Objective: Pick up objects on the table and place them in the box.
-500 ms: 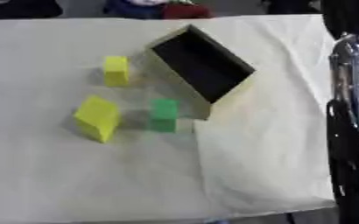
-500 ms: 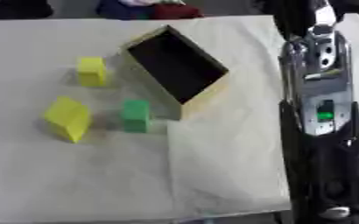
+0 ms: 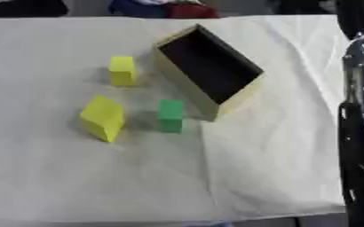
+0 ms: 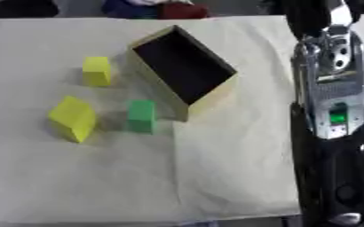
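Seemingly foam blocks — green block (image 3: pixel 169 115) beside open-topped box (image 3: pixel 251 91) — fingers' state indiscernible.

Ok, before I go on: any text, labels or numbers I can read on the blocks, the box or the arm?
None that can be read.
Green block, both yellow blocks: plain faces.
Box: no print visible.
Right arm: a small green patch, too blurred to tell whether it carries any mark.
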`<move>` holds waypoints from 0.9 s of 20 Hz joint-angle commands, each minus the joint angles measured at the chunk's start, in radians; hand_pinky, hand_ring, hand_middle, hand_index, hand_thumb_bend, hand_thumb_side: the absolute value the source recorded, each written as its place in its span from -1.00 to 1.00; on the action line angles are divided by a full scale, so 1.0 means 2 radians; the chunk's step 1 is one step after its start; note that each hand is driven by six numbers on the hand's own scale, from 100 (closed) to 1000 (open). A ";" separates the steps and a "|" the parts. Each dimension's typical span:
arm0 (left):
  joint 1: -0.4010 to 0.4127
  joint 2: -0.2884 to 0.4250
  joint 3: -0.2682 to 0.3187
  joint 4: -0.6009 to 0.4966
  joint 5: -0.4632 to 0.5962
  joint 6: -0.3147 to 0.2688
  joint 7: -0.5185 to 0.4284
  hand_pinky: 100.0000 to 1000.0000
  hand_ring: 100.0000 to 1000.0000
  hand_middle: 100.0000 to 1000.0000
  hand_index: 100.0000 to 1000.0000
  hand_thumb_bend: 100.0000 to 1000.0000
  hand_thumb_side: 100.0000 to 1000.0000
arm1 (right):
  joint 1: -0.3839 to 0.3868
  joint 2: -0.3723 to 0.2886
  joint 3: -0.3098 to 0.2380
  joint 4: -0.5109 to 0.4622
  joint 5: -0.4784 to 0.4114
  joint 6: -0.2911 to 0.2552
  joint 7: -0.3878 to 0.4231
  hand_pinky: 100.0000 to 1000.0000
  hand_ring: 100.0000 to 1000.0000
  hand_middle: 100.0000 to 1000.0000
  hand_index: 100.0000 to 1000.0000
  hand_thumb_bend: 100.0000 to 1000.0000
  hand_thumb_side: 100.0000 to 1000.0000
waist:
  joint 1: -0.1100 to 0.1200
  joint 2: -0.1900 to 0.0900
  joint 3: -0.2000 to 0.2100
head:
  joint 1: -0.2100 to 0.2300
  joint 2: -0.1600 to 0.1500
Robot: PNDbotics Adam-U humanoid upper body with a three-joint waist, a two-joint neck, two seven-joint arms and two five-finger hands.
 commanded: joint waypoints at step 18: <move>-0.101 0.167 -0.118 -0.007 -0.087 0.022 -0.155 0.22 0.36 0.47 0.73 -1.00 0.02 | -0.008 -0.002 0.008 -0.005 -0.002 -0.001 0.011 0.54 0.56 0.21 0.40 -1.00 0.98 | 0.009 -0.004 -0.012 | 0.008 -0.006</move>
